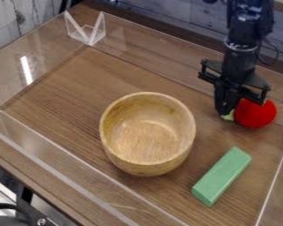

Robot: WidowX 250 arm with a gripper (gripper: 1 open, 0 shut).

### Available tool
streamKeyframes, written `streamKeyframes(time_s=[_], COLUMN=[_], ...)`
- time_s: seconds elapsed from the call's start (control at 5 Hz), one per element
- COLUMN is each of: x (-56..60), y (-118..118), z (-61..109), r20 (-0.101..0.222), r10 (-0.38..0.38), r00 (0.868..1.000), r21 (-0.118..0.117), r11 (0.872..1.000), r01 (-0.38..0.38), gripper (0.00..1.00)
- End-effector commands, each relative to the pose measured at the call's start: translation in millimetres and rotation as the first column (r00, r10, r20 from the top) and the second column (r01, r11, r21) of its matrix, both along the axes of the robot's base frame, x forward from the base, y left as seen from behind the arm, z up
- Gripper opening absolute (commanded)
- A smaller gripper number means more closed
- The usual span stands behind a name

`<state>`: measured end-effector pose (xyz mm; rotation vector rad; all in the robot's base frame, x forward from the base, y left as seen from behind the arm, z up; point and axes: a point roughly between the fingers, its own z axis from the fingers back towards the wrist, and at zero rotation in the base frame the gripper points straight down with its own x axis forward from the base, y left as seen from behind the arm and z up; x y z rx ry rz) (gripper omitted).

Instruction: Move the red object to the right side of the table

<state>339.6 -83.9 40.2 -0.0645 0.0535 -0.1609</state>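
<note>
Red toy fruit (257, 112) is what we care about here, and it is one of the smaller things in view, so we come to it last. We see a brown wood-grain table (73, 97) filling most of the view, edged by low clear walls (38, 168); beyond the far edge the room is dark and blurred, and we cannot make out what is there.

From the black gripper (230, 109), which hangs from its arm pointing straight down near the table's right wall, the wooden bowl (149, 132) sits to the left and nearer the camera, well apart from the jaws. The green block (222, 176) lies below the jaws in the picture, near the front right wall, also apart from them. A small clear stand (87, 29) is far off to the upper left, by the back corner.

The jaws are open, their tips down at the table. The red fruit rests on the table just right of the tips, its green leafy bit (230, 113) right at them; we cannot tell whether they touch. Nothing stands between the jaws and the fruit.
</note>
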Motion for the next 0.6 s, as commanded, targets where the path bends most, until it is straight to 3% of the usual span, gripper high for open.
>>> streamKeyframes(time_s=[0.0, 0.4], x=[12.4, 16.0], y=[-3, -10], z=[14.4, 3.9], r20=[0.062, 0.05], r10=[-0.005, -0.024], r00=[0.998, 0.998], r21=[-0.006, -0.002], r11=[1.0, 1.0], r01=[0.005, 0.024], gripper=[0.0, 0.0])
